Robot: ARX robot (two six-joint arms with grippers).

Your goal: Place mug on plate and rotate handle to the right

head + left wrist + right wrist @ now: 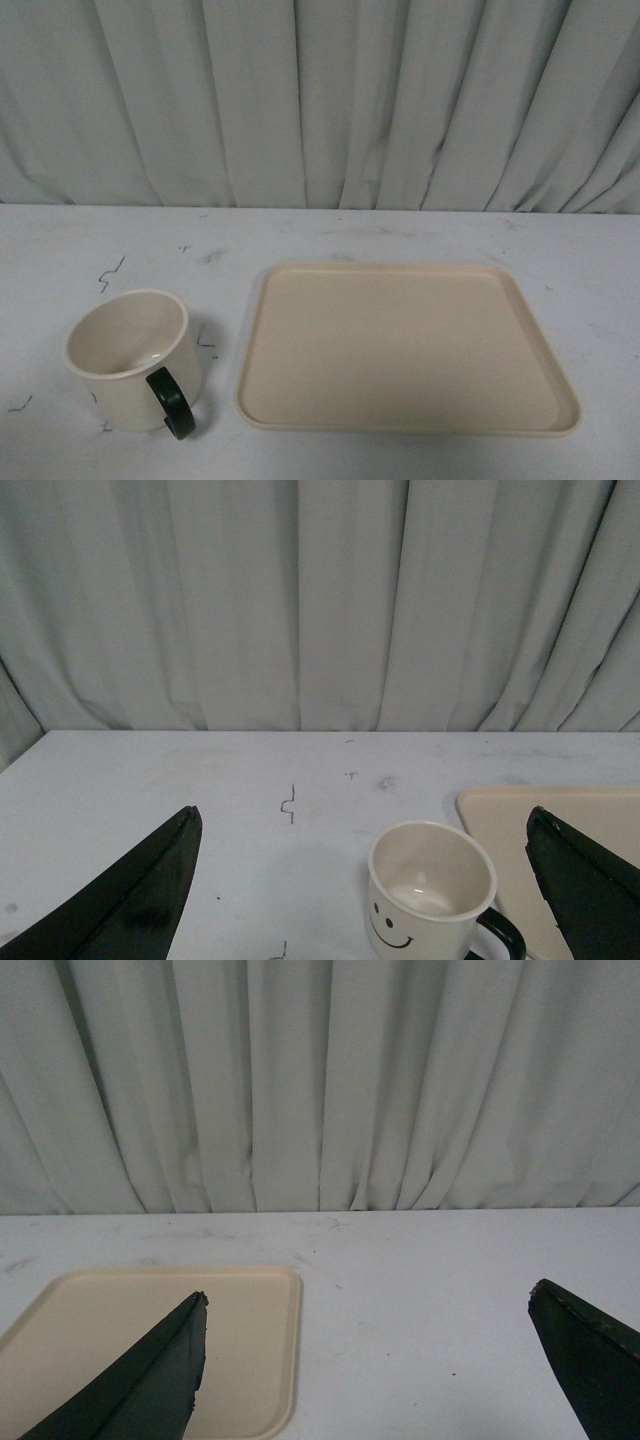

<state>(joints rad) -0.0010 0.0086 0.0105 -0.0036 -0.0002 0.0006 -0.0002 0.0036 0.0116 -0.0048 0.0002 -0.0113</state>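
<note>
The cream mug (125, 352) stands upright on the table at the front left, mouth up and empty. Its dark handle (171, 402) points toward the camera and slightly right. The beige plate (405, 345) lies flat to the mug's right, a small gap apart, with nothing on it. Neither arm shows in the front view. In the left wrist view my left gripper (362, 815) is open, above and on the near side of the mug (430, 885), whose smiley face shows; the plate's corner (500, 815) lies beside it. My right gripper (368, 1300) is open over the table beside the plate (150, 1330).
A pale grey curtain (320, 100) hangs along the table's far edge. The white tabletop (150, 250) carries small dark scuff marks near the mug.
</note>
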